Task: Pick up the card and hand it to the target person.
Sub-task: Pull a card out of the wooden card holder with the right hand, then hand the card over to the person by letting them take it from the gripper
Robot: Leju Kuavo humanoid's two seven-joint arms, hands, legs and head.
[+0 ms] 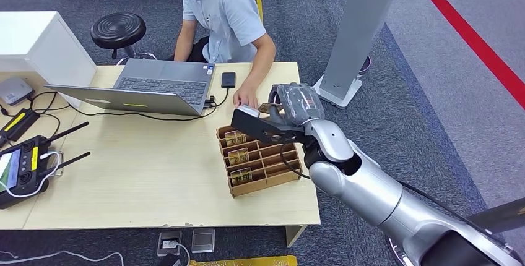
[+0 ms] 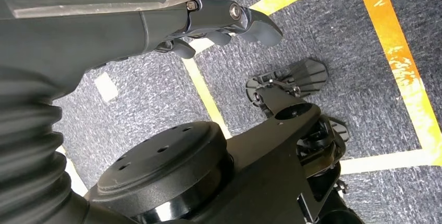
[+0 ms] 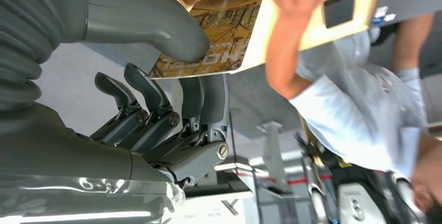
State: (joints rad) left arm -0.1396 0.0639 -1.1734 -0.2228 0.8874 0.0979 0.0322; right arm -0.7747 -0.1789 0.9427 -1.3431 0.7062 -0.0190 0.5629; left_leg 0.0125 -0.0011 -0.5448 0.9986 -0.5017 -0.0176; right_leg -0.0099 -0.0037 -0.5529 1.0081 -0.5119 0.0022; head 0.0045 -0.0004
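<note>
Office floor, grey carpet; pale wooden worktop [image 1: 155, 179] carrying the gear. Landmark for all places below: the cardboard divider box [image 1: 260, 162] near the worktop's right-hand edge.

Right hand [image 1: 267, 122] hovers over the far end of the box, between it and the seated person [image 1: 224, 12]. It grips the card [image 3: 213, 34]: thumb [image 3: 156, 26] pressed on the printed face, dark fingers [image 3: 208, 94] backing it from the other side, seen in the right wrist view. In the head view the card is hard to make out under the hand; only a bit of its gold-brown face shows between thumb and fingers. Card is lifted, clear of the box slots.

Left hand [image 2: 219, 23] hangs low beside the robot's body, above carpet with yellow floor tape [image 2: 396, 57]. Fingers curled in, nothing in them.

Person's hand [image 1: 245, 100] rests on the worktop just beyond the box, near the robot's right hand; palm down as far as I can tell, not yet on the card.

Progress, my reading: pick-up done, card carried most of the way to the recipient. Left: close the last gap, let the person take hold, release.

Three more cards [image 1: 238, 156] stand in the box's left column. Beyond the box: open laptop [image 1: 155, 86], small black device cabled to it. Far from the box, at the opposite edge, a black remote controller [image 1: 21, 168].
</note>
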